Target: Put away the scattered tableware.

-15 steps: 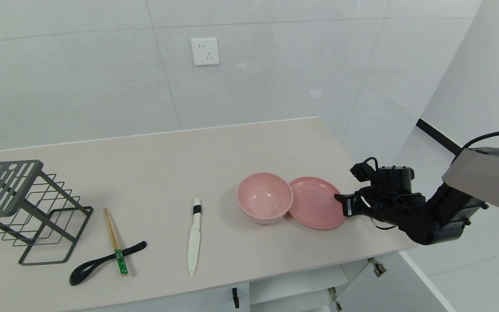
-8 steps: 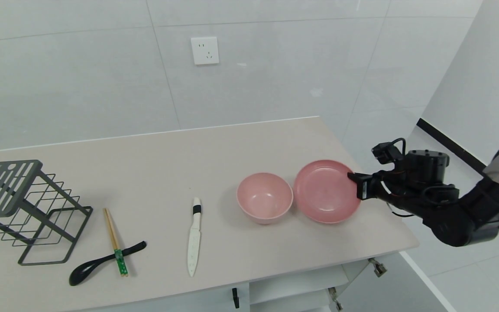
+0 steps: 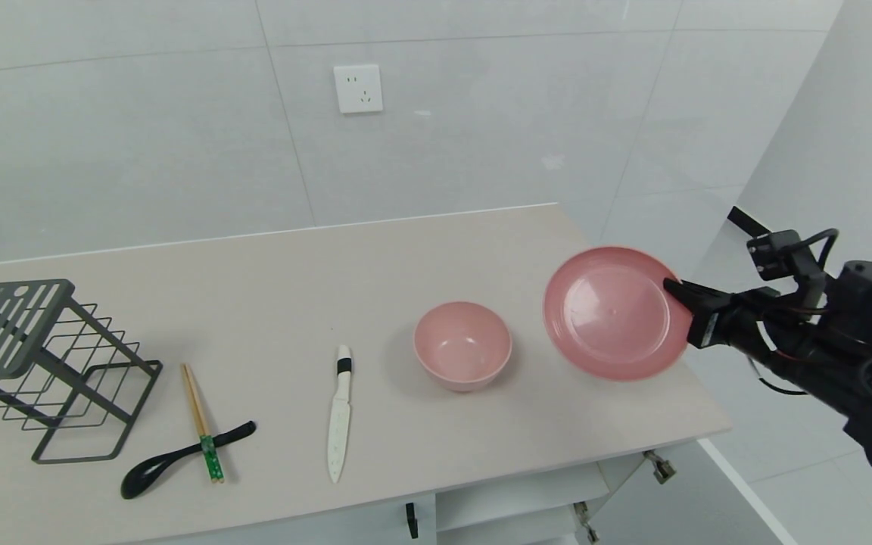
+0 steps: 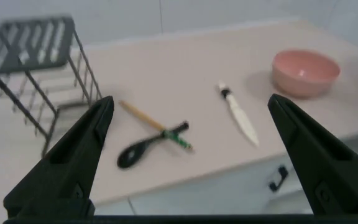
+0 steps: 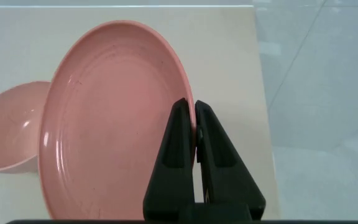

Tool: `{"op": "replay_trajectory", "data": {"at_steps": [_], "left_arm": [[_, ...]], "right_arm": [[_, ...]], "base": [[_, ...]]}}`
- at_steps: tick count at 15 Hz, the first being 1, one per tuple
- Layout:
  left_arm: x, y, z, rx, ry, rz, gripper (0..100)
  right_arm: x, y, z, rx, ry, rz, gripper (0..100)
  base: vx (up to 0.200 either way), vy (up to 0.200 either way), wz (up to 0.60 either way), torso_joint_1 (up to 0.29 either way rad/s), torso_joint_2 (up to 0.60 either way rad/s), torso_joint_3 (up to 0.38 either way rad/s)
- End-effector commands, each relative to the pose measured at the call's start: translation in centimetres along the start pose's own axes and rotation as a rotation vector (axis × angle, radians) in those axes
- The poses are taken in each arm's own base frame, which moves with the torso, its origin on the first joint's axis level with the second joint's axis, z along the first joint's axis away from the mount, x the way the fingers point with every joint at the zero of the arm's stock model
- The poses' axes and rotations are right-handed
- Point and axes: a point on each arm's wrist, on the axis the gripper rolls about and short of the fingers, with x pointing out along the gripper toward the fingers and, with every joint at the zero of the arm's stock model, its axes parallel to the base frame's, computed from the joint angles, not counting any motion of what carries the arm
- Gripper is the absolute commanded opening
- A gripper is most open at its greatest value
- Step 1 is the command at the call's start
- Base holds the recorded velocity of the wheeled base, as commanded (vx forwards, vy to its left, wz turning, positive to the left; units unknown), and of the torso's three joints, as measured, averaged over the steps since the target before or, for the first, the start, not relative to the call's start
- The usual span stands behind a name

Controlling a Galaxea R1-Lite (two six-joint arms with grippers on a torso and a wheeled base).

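Right gripper [image 3: 680, 297] pinching plate [image 3: 610, 312] rim, plate tilted, held above counter [image 3: 292, 295] at frame right, bowl [image 3: 462, 344] on counter to its left, left gripper [image 4: 191, 107] spread wide, knife [image 3: 340, 412], chopsticks [image 3: 197, 409], spoon [image 3: 171, 458], rack [image 3: 8, 325] lower left.

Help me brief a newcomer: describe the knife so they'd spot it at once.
On the beige counter, look between the dark wire rack and the pink bowl. The knife lies alone left of the bowl, tip toward the front edge. Unlike the black spoon and wooden chopsticks nearby, it is white with a black-banded handle.
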Motion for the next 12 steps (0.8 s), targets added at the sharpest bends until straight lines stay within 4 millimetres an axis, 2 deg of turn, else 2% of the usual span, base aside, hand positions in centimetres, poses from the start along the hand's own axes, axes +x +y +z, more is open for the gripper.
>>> {"op": "replay_trajectory", "data": {"at_steps": [1, 2, 4, 6, 7, 9, 12], "left_arm": [[0.0, 0.0, 0.7, 0.008, -0.071, 0.004, 100], [-0.1, 0.0, 1.1, -0.002, -0.105, 0.001, 100], [-0.1, 0.0, 2.1, -0.051, -0.147, -0.044, 100], [-0.2, -0.1, 4.2, -0.072, -0.181, -0.154, 100], [0.4, 0.0, 6.7, -0.099, -0.182, -0.223, 100], [2.2, 0.3, 8.7, -0.122, -0.136, -0.311, 100], [6.0, 0.2, 10.6, -0.143, -0.14, -0.453, 100]], "right_arm": [[-2.0, -0.3, -0.4, 0.004, 0.003, -0.018, 0], [-2.8, -0.4, -1.0, 0.011, 0.02, -0.012, 0], [-3.6, -0.1, 0.2, -0.002, -0.03, -0.008, 0], [-4.6, 0.2, 0.7, 0.001, -0.049, -0.008, 0], [-5.9, 0.4, 0.4, 0.003, -0.048, -0.011, 0], [-7.6, 0.7, 0.2, 0.003, -0.053, -0.015, 0], [-9.2, 0.1, 2.8, -0.041, -0.179, -0.058, 0]], "base": [[0.0, 0.0, 0.0, 0.0, 0.0, 0.0], [0.0, 0.0, 0.0, 0.0, 0.0, 0.0], [0.0, 0.0, 0.0, 0.0, 0.0, 0.0], [0.0, 0.0, 0.0, 0.0, 0.0, 0.0], [0.0, 0.0, 0.0, 0.0, 0.0, 0.0], [0.0, 0.0, 0.0, 0.0, 0.0, 0.0], [0.0, 0.0, 0.0, 0.0, 0.0, 0.0]]}}
